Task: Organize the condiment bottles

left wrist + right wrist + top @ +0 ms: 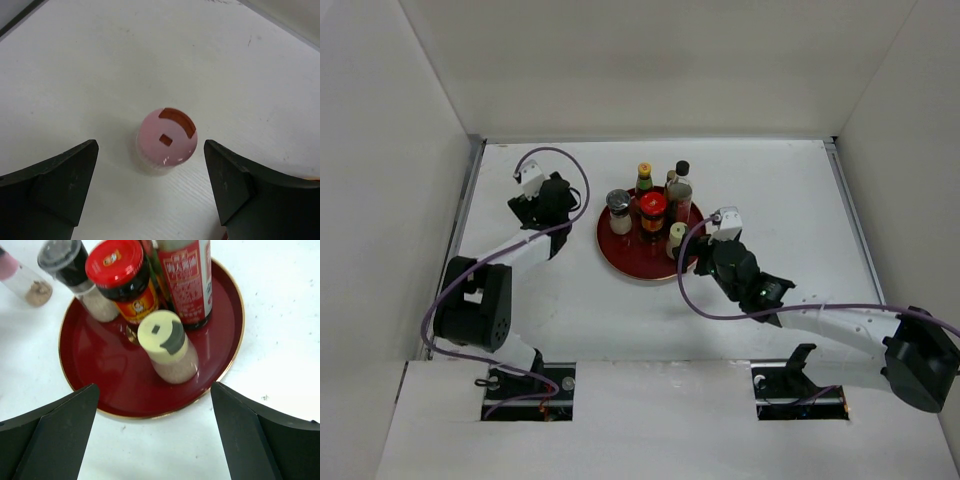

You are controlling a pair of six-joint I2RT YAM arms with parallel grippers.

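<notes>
On the white desk (770,200), near its middle in the top view, sits a round red tray (630,258) with a thin gold rim.

The left tool (150,145) hangs at 9 o'clock from the tray, off its edge. It points down at the desk, released, with its two dark fingers spread wide. The right tool (155,387) sits at about 4 o'clock from the tray, just outside the rim. It is also released, its fingers wide apart and touching nothing.

Six bottles stand upright on the tray:
- The tall clear bottle (681,190), with a black cap and a red label, is at 1 o'clock, with a brown-capped bottle beside it.
- The yellow-capped bottle (644,178) is at 12 o'clock near the far rim.
- The silver-lidded jar (619,212) is at 10 o'clock.
- The red-lidded jar (653,213) stands near the centre, close against the tall bottle.
- The cream-capped bottle (167,347) is at about 4 o'clock, nearest the right tool and straight ahead of its gap.

The pink-capped bottle (166,141) stands alone on the bare desk at 9 o'clock from the tray. It is between the left tool's fingers, and neither finger touches it.
</notes>
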